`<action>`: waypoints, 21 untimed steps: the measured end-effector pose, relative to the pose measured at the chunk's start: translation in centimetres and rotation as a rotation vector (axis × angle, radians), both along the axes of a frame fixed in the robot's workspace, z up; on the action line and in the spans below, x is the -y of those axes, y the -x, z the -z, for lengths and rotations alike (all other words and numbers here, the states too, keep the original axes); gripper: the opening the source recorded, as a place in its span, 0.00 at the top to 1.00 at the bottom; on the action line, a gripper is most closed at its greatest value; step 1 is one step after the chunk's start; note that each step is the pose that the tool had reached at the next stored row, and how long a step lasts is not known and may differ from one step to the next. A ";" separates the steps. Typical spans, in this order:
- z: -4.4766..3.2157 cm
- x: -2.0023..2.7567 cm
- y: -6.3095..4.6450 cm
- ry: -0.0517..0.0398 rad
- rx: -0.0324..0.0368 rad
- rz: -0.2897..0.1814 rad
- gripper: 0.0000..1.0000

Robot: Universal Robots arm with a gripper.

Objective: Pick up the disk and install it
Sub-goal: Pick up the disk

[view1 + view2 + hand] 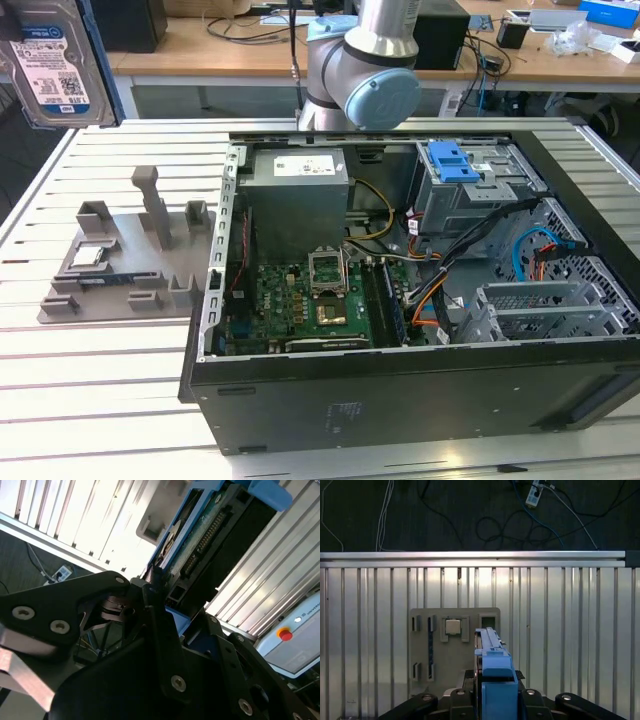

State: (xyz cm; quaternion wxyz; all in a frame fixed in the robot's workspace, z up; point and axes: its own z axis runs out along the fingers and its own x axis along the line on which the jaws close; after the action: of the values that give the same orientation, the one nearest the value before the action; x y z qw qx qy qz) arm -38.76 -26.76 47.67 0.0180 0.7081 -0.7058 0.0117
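Plainly, we have the rectangular silver metal disk (50, 62) in its blue plastic bracket clamped in our hand (159, 592), its long axis running crosswise to the closed jaws. It hangs over the slatted metal worktop (100, 380) at the exterior view's left. The grey metal drive cage (470, 190) lies well apart, toward that view's right.

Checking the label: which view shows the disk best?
The exterior view: the disk shows its label face. The second wrist view shows its connector edge, the first wrist view its blue bracket edge-on.
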 end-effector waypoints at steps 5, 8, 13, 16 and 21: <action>-0.86 -0.04 0.0 0.0048 0.0002 0.000 0.63; -1.20 -0.05 0.0 0.0069 0.0001 0.000 0.63; -1.91 -0.07 0.0 0.0081 0.0001 0.000 0.63; -2.33 -0.07 0.0 0.0090 0.0000 0.000 0.63; -3.09 -0.07 0.0 0.0090 0.0000 0.000 0.63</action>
State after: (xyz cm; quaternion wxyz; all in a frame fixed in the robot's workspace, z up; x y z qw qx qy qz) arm -38.76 -26.69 50.76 0.0212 0.7080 -0.7057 0.0148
